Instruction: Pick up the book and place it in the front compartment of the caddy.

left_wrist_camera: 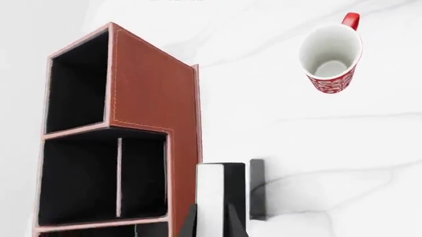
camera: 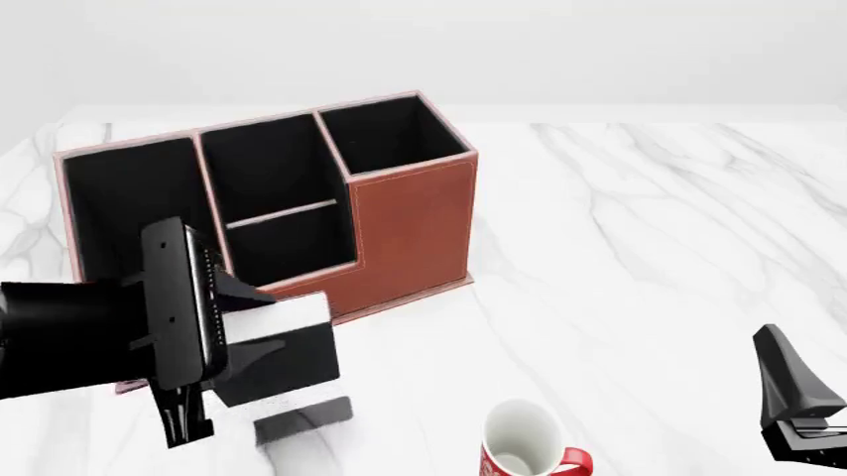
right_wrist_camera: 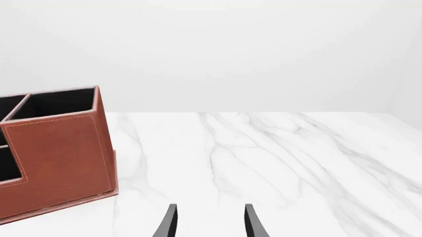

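Observation:
My left gripper (camera: 258, 332) is shut on the book (camera: 298, 355), a thin black book with white page edges. It holds the book in the air just in front of the caddy (camera: 411, 228), with the book's shadow on the table below. In the left wrist view the book (left_wrist_camera: 234, 190) stands between the fingers (left_wrist_camera: 189, 223), beside the caddy's (left_wrist_camera: 151, 98) brown wall and black-lined compartments. The left arm hides the caddy's lowest front part in the front view. My right gripper (camera: 794, 407) is open and empty at the near right; its view (right_wrist_camera: 211, 224) shows the caddy's end (right_wrist_camera: 59, 153).
A white-and-red mug (camera: 523, 446) stands upright on the marble table near the front edge, right of the held book. It also shows in the left wrist view (left_wrist_camera: 329, 57).

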Controlling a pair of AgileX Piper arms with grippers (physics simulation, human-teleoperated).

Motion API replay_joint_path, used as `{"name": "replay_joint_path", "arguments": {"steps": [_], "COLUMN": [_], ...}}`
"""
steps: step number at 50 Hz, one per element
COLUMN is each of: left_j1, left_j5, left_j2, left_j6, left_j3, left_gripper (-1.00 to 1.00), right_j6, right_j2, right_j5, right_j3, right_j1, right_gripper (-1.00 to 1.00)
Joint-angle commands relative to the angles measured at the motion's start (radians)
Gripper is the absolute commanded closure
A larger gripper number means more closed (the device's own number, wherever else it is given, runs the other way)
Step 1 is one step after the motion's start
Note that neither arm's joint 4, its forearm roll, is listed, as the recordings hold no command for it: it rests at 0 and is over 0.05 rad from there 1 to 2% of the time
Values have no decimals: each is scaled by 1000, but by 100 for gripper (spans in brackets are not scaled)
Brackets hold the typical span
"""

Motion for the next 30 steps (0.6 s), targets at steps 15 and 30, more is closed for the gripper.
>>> {"name": "replay_joint_path", "arguments": {"steps": [15,30], "left_j1": [98,149], "left_j5": [142,196], "left_j2": [30,124], "left_j6": [177,248], "left_j3": [-253,-435], "left_gripper": [100,100], "right_j6": [0,0], "right_j2": [-2,-2], "right_j5": [0,0], "right_j3": [1,1], "right_j1": [0,0], "right_gripper": [-100,-100]}}
